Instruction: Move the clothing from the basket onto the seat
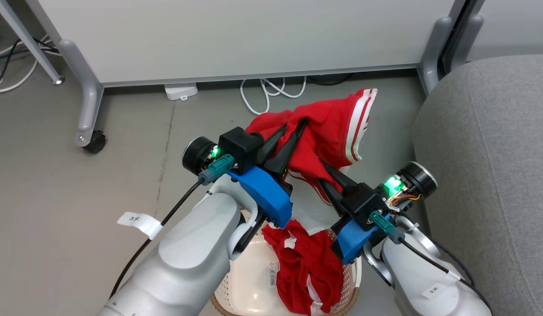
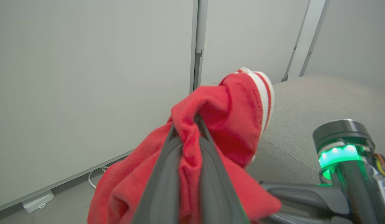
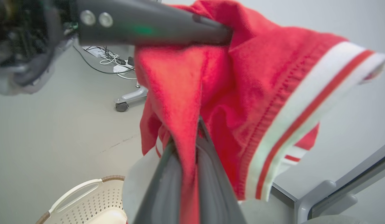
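Head view has both my arms raised over the basket (image 1: pixel 243 276), which sits near me on the floor (image 1: pixel 78 197). My left gripper (image 1: pixel 293 125) and right gripper (image 1: pixel 326 173) are each pinched down on the same red garment (image 1: pixel 328 127), with only a fold of fabric between the fingers. It hangs in the air between them, above and beyond the basket's far rim, its white-striped cuff pointing right toward the seat (image 1: pixel 486 153) without touching it. The seat stands to the right of the basket, and no clothing lies on the part I can see. A second red garment (image 1: pixel 304 263) lies crumpled inside the basket, against its right side.

From the left wrist, my left gripper (image 2: pixel 187 124) grips a bunched ridge of the red garment (image 2: pixel 236 115), with the seat (image 2: pixel 304 118) just behind the cloth. From the right wrist, my right gripper (image 3: pixel 186 133) is nearly closed on another fold, and the basket (image 3: pixel 86 199) shows below at the left.
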### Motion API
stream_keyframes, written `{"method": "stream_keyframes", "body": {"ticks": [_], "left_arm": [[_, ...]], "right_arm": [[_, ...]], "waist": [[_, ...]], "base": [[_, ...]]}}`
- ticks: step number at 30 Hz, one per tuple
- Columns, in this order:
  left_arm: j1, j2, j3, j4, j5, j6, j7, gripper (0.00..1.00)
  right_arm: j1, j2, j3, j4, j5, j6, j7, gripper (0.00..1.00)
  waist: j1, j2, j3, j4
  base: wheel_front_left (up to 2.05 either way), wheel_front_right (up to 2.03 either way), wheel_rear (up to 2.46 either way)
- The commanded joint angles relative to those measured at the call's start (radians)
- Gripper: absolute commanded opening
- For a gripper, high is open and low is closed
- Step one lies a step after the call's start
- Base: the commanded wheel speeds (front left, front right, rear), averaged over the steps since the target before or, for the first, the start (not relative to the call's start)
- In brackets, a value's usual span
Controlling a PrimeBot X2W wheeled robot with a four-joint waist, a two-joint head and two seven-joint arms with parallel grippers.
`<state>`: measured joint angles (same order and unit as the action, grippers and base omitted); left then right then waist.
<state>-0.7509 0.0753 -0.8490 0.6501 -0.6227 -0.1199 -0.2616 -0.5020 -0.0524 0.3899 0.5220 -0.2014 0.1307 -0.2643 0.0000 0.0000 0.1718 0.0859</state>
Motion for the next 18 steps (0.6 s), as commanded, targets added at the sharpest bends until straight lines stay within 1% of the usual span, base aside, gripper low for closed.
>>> {"method": "stream_keyframes", "body": {"ticks": [1,2,11,18], "left_arm": [[0.007,0.003,0.008,-0.003,0.009,0.005,-0.005,0.68],[0.007,0.003,0.013,-0.008,0.015,0.010,-0.005,1.00],[0.029,0.013,0.047,-0.042,0.061,0.021,-0.004,1.00],[0.050,0.028,0.081,-0.068,0.089,0.025,-0.004,1.00]], "right_arm": [[0.014,0.003,0.002,-0.007,0.012,0.000,0.000,0.00],[0.015,0.003,0.003,-0.008,0.015,0.000,0.000,0.00],[0.022,0.003,0.002,-0.022,0.034,0.000,0.000,0.00],[0.046,0.002,-0.037,-0.054,0.085,0.000,0.000,0.00]], "waist": [[0.0000,0.0000,-0.001,-0.001],[0.0000,0.0000,-0.002,-0.001],[0.0000,0.0000,-0.006,-0.003],[0.0000,0.0000,-0.008,-0.028]], "base": [[0.00,0.00,0.00],[0.00,0.00,0.00],[0.00,0.00,0.00],[0.00,0.00,0.00]]}}
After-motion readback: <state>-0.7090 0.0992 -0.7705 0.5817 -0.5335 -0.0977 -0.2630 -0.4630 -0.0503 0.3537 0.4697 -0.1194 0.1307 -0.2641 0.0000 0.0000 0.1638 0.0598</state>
